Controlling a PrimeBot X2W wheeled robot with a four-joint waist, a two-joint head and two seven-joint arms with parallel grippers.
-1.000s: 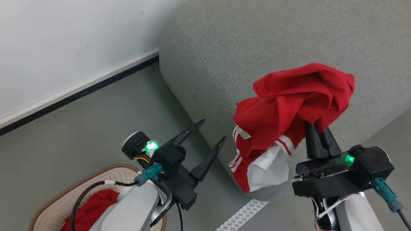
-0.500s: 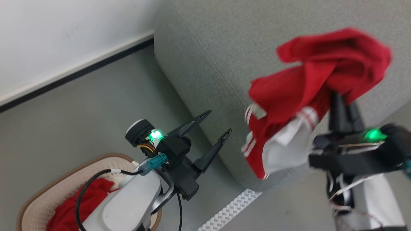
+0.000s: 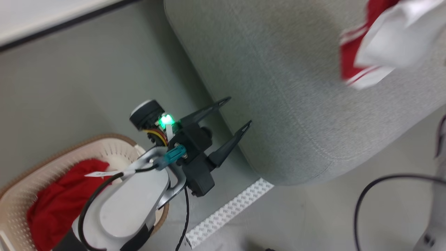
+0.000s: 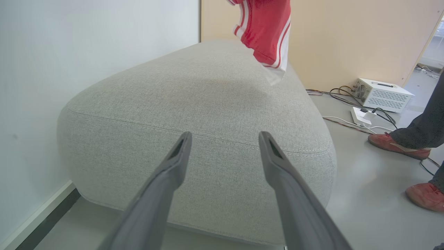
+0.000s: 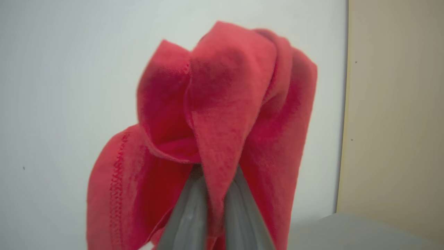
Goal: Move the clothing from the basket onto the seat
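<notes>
Grey floor (image 4: 364, 180) meets a white wall (image 4: 86, 52) with dark skirting (image 4: 47, 224) and a beige panel (image 4: 347, 41) behind.

the basket (image 3: 17, 205) sits on the floor (image 3: 87, 87) left of the seat (image 3: 278, 104), with 1 garment (image 3: 59, 202) in it. the left end effector (image 3: 238, 111) is between them. a 2nd garment (image 3: 376, 42) hangs above the seat.

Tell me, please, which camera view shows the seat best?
The left wrist view: the seat shows there almost whole, with its rounded top, stitched seam and front side. The head view shows part of its top and a rounded edge from above. The right wrist view shows a small grey corner.
</notes>
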